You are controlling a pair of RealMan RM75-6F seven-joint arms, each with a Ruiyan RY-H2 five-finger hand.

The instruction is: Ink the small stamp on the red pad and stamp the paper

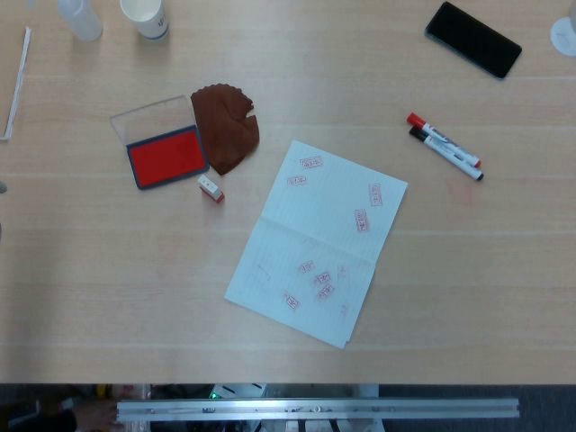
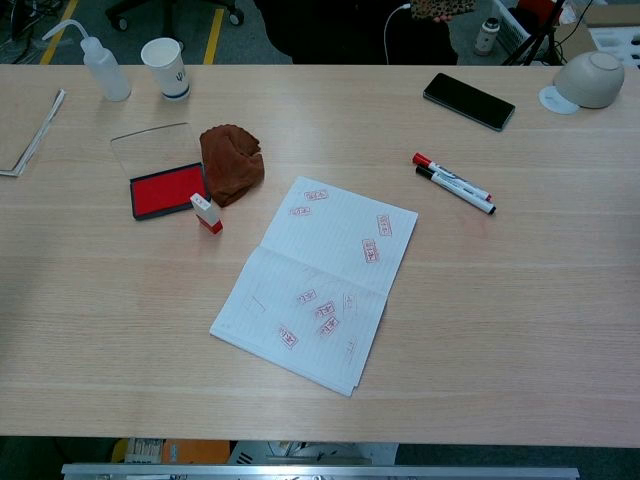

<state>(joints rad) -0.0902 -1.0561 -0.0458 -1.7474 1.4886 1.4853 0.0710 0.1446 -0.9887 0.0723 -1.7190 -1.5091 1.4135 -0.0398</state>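
Neither hand in view; state unknown. Small red-and-white stamp (image 2: 206, 213) lies left of centre, just beside open red ink pad (image 2: 166, 190). Risk: overprinting crowded white lined paper (image 2: 315, 280).

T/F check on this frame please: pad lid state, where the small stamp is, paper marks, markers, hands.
1. The red ink pad has its lid open. True.
2. The small stamp stands on the paper. False: it is on the table beside the pad, clear of the paper.
3. The paper already carries red stamp marks. True.
4. The two markers lie on the brown cloth. False: they lie on bare table, right of the paper.
5. The left hand holds the stamp. False: neither hand is in view.
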